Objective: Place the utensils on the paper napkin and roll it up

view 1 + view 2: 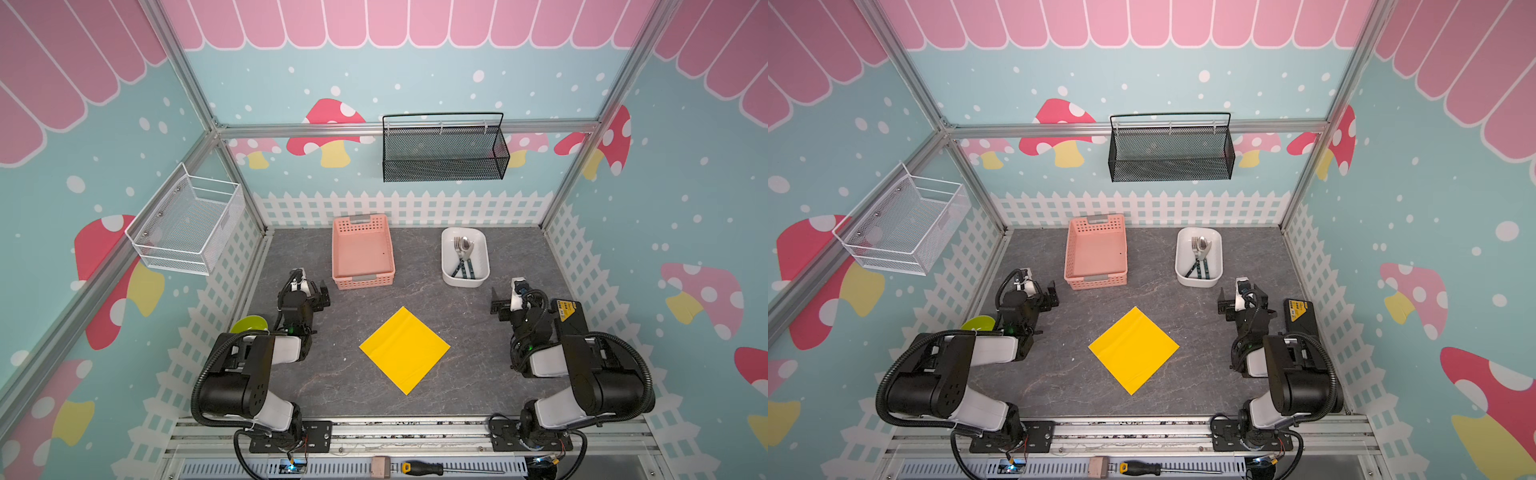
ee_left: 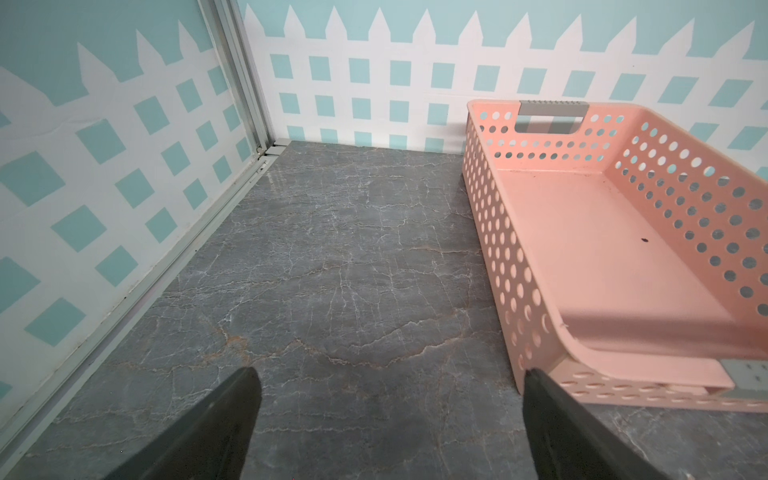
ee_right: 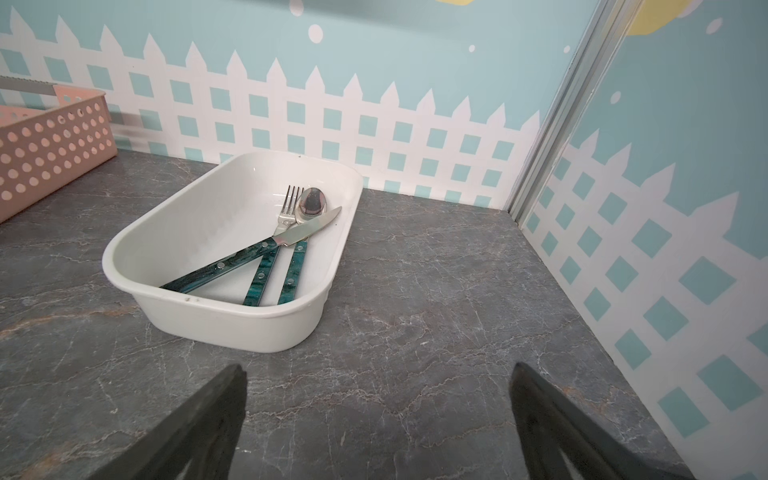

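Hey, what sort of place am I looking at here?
Probably a robot test booth, not a home: metal frame with printed mushroom walls, left arm and right arm mounted in front, utensils and napkin laid out.

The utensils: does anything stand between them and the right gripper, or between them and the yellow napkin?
No loose thing does. Only the near wall of the white tray rises between the open right gripper and the utensils, so it probably must reach in from above. From tray to paper napkin, only bare tabletop shows.
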